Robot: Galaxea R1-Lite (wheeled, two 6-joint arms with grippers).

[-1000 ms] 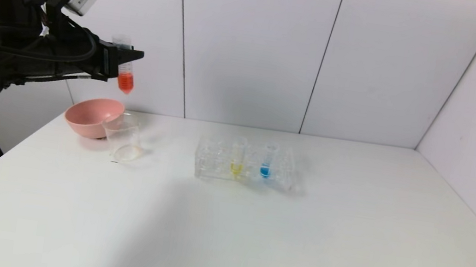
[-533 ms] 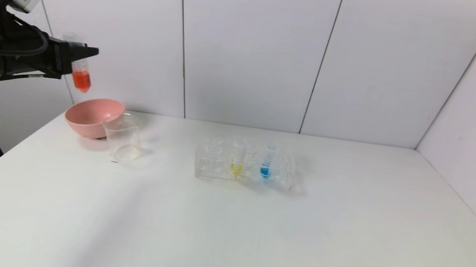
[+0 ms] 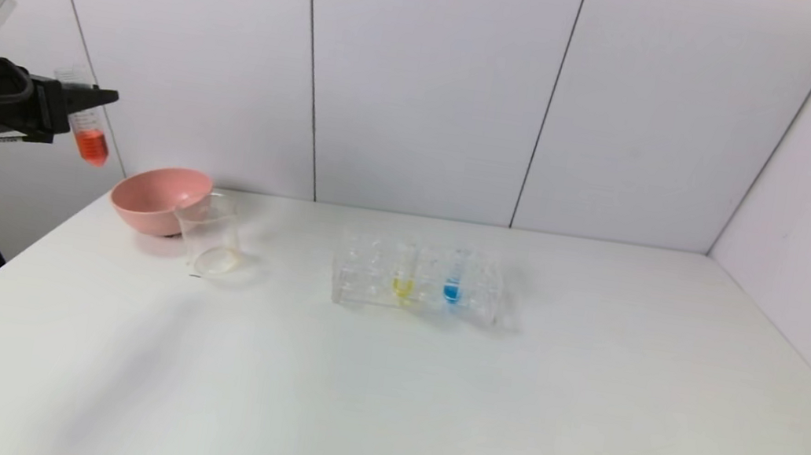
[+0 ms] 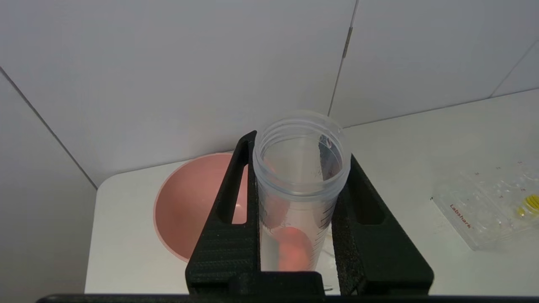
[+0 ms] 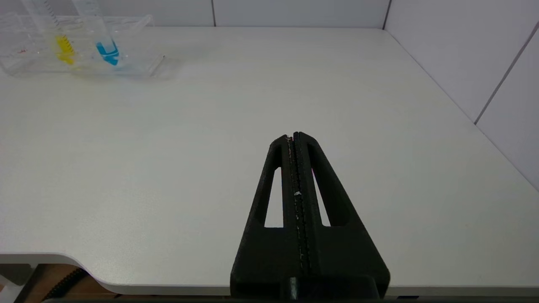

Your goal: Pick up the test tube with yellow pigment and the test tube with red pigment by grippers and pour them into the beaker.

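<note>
While the left gripper [image 3: 85, 105] clasps the still-full test tube with red pigment [image 3: 91, 136] beyond the beaker [image 3: 210, 234], the test tube with yellow pigment [image 3: 405, 269] waits racked, right gripper [image 5: 296, 136] clenched empty.

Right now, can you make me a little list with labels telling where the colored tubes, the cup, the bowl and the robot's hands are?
red tube: held upright in the left hand, red liquid at its tip, up in the air left of the pink bowl
left hand: shut on the red tube, out past the table's left edge
yellow tube: standing in the clear rack, yellow at its tip
blue tube: in the same rack, beside the yellow one
beaker: on the table, right in front of the pink bowl
right hand: shut, holding nothing, low over the table's near edge
</note>
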